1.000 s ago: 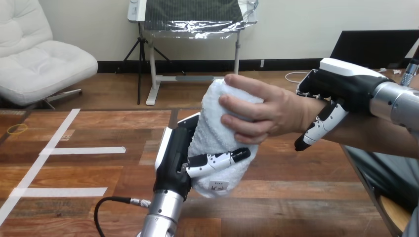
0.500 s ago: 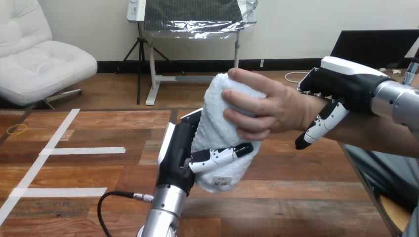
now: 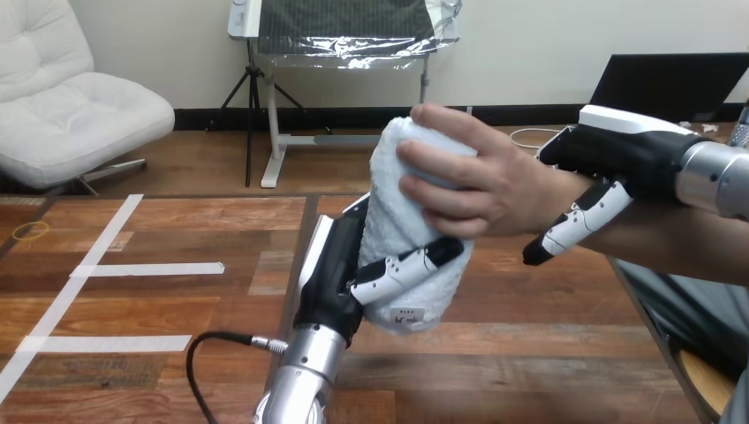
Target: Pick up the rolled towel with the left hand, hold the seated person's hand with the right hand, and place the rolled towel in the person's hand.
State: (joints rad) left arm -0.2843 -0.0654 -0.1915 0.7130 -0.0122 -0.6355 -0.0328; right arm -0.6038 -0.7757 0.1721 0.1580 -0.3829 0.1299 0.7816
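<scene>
The white rolled towel (image 3: 399, 221) stands almost upright above the table, leaning a little to the right at its top. My left hand (image 3: 340, 269) is curled round its lower part, thumb across the front. The person's hand (image 3: 477, 181) grips the towel's upper part from the right, fingers wrapped over it. My right hand (image 3: 618, 159) lies over the person's wrist, with its thumb curled down the near side of the forearm.
The wooden table (image 3: 159, 291) carries white tape lines (image 3: 106, 243) at the left. A yellow ring (image 3: 31, 231) lies at its far left edge. The person's forearm (image 3: 680, 243) reaches in from the right.
My left hand has lifted the towel slightly up and to the right, and the person's hand has gone with it. My right hand has shifted a little to the right on the wrist.
</scene>
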